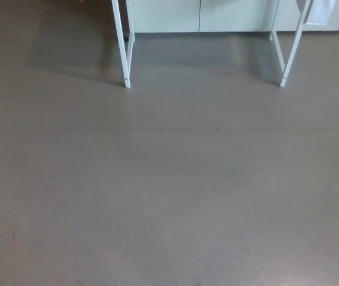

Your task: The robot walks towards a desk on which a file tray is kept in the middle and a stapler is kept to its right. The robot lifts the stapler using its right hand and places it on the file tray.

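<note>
Neither the file tray nor the stapler shows in the head view. Only the white legs of a desk show at the top: the left leg (121, 47) and the right leg (291, 47), standing on the grey floor (169, 190). The desktop is cut off above the picture. Neither of my hands nor any part of my arms is in view.
Grey floor fills most of the picture between me and the desk legs. Behind the legs a pale cabinet or wall panel (199, 15) runs along the top edge. A white thing (319, 12) hangs at the top right by the right leg.
</note>
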`<state>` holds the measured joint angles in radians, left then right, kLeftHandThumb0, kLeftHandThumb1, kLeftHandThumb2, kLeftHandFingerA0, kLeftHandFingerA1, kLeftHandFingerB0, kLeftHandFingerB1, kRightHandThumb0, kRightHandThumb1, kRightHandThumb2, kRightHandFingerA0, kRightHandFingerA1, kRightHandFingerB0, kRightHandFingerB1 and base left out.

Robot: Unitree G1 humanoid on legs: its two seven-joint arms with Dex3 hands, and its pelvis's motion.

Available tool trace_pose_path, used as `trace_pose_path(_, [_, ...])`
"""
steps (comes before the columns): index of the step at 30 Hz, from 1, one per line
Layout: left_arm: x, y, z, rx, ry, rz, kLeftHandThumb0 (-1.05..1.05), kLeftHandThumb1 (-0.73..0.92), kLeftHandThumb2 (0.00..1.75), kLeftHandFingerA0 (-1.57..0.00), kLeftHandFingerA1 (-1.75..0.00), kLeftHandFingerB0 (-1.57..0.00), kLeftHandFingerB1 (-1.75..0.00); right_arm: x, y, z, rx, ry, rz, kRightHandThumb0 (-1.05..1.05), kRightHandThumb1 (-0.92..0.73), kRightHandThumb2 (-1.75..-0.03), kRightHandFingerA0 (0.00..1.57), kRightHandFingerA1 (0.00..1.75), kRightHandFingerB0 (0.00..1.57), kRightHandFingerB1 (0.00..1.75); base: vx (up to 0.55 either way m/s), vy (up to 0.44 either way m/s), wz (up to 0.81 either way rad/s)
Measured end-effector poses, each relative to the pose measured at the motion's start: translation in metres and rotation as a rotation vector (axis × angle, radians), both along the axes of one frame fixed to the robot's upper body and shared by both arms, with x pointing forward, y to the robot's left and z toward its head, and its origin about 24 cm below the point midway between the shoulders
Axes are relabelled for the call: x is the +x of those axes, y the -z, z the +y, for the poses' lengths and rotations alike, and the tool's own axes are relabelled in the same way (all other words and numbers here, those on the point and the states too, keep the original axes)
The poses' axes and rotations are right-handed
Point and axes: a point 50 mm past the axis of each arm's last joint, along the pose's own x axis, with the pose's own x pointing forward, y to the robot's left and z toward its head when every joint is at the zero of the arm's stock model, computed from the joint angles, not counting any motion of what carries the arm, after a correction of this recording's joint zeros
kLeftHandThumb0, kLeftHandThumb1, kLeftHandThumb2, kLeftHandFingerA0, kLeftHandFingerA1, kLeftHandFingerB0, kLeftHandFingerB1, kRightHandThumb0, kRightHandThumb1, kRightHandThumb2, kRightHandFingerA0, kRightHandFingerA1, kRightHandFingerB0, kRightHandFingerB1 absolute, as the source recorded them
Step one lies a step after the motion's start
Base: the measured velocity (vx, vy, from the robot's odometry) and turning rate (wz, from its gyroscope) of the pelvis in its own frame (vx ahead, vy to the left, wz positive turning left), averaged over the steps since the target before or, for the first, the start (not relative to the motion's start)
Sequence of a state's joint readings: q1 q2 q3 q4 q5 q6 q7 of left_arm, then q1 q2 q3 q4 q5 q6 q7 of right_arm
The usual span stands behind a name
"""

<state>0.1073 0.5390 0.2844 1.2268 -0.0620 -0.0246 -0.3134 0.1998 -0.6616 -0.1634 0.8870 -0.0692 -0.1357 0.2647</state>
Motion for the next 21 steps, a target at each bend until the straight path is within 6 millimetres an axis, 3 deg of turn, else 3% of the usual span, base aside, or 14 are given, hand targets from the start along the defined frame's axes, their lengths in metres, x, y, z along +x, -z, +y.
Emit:
trace_pose_path(4, [-0.0006,0.0016,-0.0011,-0.006,-0.017,-0.002,-0.88,0.71,0.96,0.00,-0.17,0.00,-0.02,0.0006,0.0018,0.0015,0.001,-0.010,0.010,-0.84,-0.56,-0.94,0.00,0.21,0.00,0.08,0.19,0.258,0.09])
trace_pose_path(5, [-0.0007,0.0009,-0.0003,-0.005,-0.025,-0.007,-0.86,0.70,0.98,0.00,-0.21,0.00,-0.05,0.0019,0.0018,0.0024,0.000,-0.019,0.011,-0.85,-0.55,-0.88,0.00,0.19,0.00,0.02,0.21,0.181,-0.17])
trace_pose_path(8, [-0.0006,-0.0008,0.0019,0.000,-0.039,-0.017,-0.84,0.69,0.97,0.00,-0.21,0.00,-0.07,0.0018,0.0023,0.0032,0.011,-0.015,0.005,-0.72,-0.49,-0.89,0.01,0.30,0.00,0.17,0.22,0.115,0.04])
trace_pose_path(10, [-0.0004,-0.0015,0.0025,0.000,-0.050,-0.027,-0.82,0.69,0.97,0.00,-0.22,0.00,-0.10,0.0020,0.0012,0.0022,0.012,-0.006,-0.005,-0.72,-0.48,-0.88,0.01,0.41,0.00,0.16,0.23,0.043,0.07])
trace_pose_path(14, [-0.0003,-0.0024,0.0030,-0.002,-0.050,-0.038,-0.84,0.70,0.98,0.00,-0.19,0.00,-0.08,0.0038,0.0009,0.0025,0.010,-0.011,-0.006,-0.75,-0.51,-0.89,0.00,0.29,0.00,0.13,0.24,-0.053,0.13])
trace_pose_path(16, [-0.0005,-0.0021,0.0029,-0.002,-0.055,-0.035,-0.87,0.72,0.98,0.00,-0.17,0.00,-0.04,0.0043,0.0015,0.0026,0.010,-0.011,-0.003,-0.76,-0.50,-0.87,0.03,0.42,0.01,0.12,0.22,-0.152,0.21])
trace_pose_path(17, [-0.0014,-0.0018,0.0029,-0.002,-0.057,-0.032,-0.86,0.71,0.98,0.00,-0.19,0.00,-0.06,0.0049,0.0013,0.0026,0.010,-0.012,-0.005,-0.84,-0.55,-0.89,0.06,0.31,0.05,0.06,0.26,-0.190,0.21])
trace_pose_path(19, [-0.0042,-0.0003,0.0017,-0.008,-0.061,-0.025,-0.86,0.71,0.98,0.00,-0.19,0.00,-0.06,0.0055,0.0020,0.0034,0.005,-0.019,0.003,-0.84,-0.55,-0.89,0.06,0.31,0.05,0.06,0.36,-0.241,0.02])
trace_pose_path(21, [-0.0030,0.0009,-0.0002,-0.015,-0.055,-0.028,-0.80,0.71,1.00,0.00,-0.24,0.00,-0.14,0.0088,0.0003,0.0034,-0.004,-0.038,0.002,-0.74,-0.52,-0.91,0.00,0.26,0.00,0.15,0.38,-0.079,0.55])
